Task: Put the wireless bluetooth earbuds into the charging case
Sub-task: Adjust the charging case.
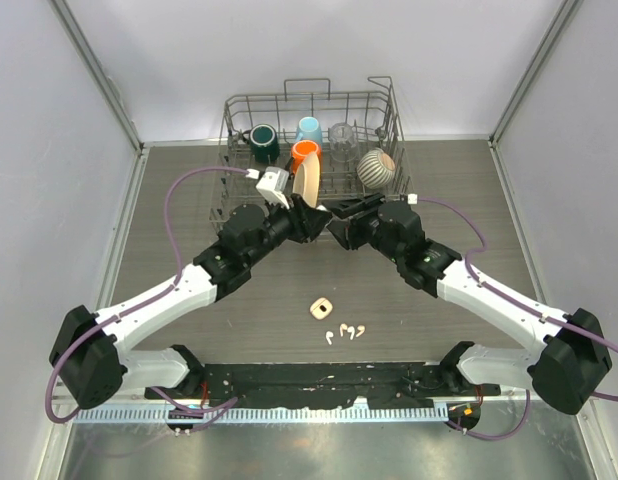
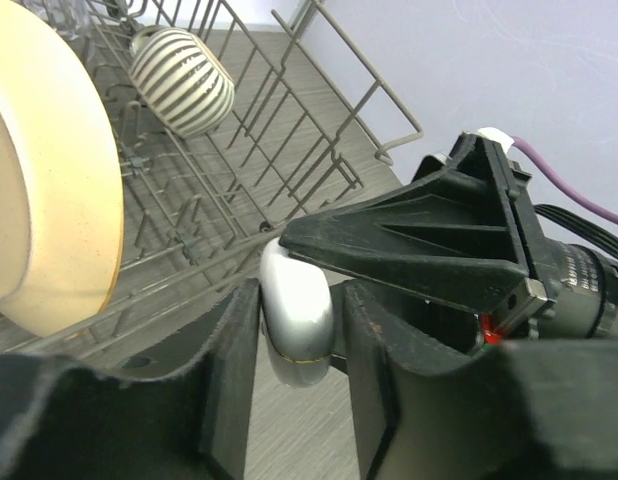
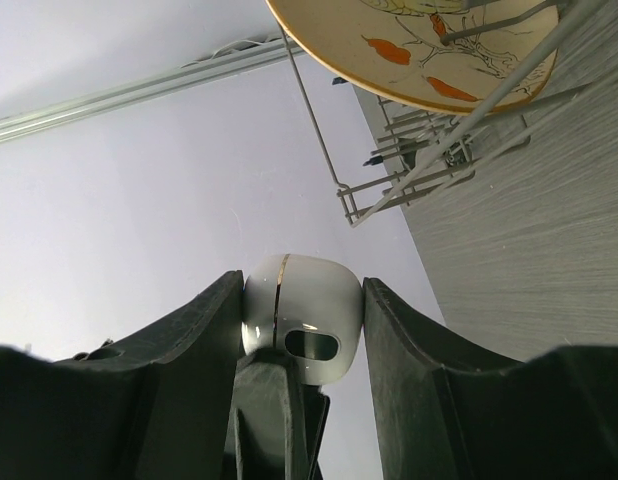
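The white charging case (image 3: 314, 305) with its thin gold seam is held above the table, and my right gripper (image 3: 301, 320) is shut on its two sides. My left gripper (image 2: 299, 340) straddles the same charging case (image 2: 297, 310) from the opposite side. One left finger (image 2: 234, 370) touches it; a thin gap shows at the other. In the top view both grippers meet in front of the rack (image 1: 327, 225), hiding the case. Four tiny white earbuds (image 1: 346, 330) lie loose on the table near the front.
A wire dish rack (image 1: 234, 150) stands right behind the grippers. It holds mugs, a glass, a striped bowl (image 1: 375, 168) and a cream plate (image 1: 307, 180). A small tan rounded-square piece (image 1: 320, 308) lies beside the earbuds.
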Motion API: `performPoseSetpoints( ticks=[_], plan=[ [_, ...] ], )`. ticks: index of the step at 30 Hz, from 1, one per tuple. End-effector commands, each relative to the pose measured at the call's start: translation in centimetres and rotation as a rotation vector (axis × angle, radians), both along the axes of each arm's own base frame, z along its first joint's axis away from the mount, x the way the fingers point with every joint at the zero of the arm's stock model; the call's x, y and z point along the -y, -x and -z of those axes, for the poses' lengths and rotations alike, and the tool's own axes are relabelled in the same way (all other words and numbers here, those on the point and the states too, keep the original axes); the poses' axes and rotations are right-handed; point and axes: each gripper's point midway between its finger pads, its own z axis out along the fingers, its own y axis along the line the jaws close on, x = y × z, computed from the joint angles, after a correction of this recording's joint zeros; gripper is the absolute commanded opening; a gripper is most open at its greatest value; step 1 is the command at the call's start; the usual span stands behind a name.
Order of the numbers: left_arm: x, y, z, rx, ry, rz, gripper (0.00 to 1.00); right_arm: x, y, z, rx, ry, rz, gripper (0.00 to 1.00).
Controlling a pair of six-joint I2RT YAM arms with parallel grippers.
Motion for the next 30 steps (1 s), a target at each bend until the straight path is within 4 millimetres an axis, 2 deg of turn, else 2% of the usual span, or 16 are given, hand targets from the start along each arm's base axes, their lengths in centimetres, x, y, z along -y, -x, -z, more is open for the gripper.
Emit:
performPoseSetpoints(
  ticks=[1,5,6,7,9,10,11,12,13,16,17,18,20,21,25,30],
  plan=[
    [0.3,-0.4,-3.2,0.062,0.055,-0.01,0.35,0.0,0.3,-2.7,0.069,-0.051,-0.006,0.01],
    [0.2,-0.5,-2.6,0.051,0.026,-0.013,0.07,0.1,0.4,-3.0,0.085,-0.052,-0.007,0.02],
    [0.3,-0.5,-2.7,0.056,0.021,-0.008,0.04,0.1,0.4,-2.9,0.103,-0.043,-0.015,0.1],
    [0.3,-0.4,-2.6,0.062,0.012,-0.001,0.0,-0.1,0.6,-4.2,0.159,-0.067,-0.049,0.39],
    [0.1,-0.3,-2.7,0.084,-0.005,0.0,0.0,0.1,0.4,-5.0,0.242,-0.042,-0.101,0.55],
    [-0.1,-0.3,-2.5,0.092,-0.021,-0.003,0.0,0.1,0.7,-5.0,0.252,-0.029,-0.146,0.76],
    [-0.5,-0.2,-2.7,0.124,-0.043,-0.005,0.0,0.4,0.7,-5.0,0.258,-0.006,-0.162,0.84],
    [-0.7,-0.1,-2.4,0.143,-0.065,-0.003,0.0,0.7,0.7,-5.5,0.277,0.024,-0.177,0.84],
    [-1.0,0.1,-2.5,0.163,-0.077,0.001,0.0,1.5,0.6,-4.6,0.275,0.092,-0.205,0.85],
    [-2.0,1.0,-2.6,0.227,-0.125,0.052,0.0,2.8,0.9,-4.7,0.312,0.166,-0.26,0.85],
    [-2.3,1.2,-2.6,0.242,-0.131,0.067,0.0,2.8,1.7,-4.5,0.305,0.163,-0.313,0.85],
    [-2.4,2.4,-2.9,0.265,-0.125,0.128,0.0,2.9,2.0,-4.4,0.305,0.164,-0.336,0.85],
    [-3.5,2.6,-3.6,0.3,-0.105,0.147,0.0,2.6,3.3,-4.2,0.295,0.14,-0.423,0.85],
    [-3.6,3.6,-3.9,0.309,-0.081,0.193,0.0,2.5,3.7,-3.7,0.271,0.127,-0.451,0.85],
    [-4.4,4.8,-5.3,0.342,-0.058,0.273,0.0,1.6,5.7,-4.5,0.283,0.058,-0.562,0.86],
    [-3.3,5.6,-5.6,0.328,-0.061,0.38,0.0,1.2,6.8,-6.9,0.369,-0.011,-0.623,0.86]
  ],
)
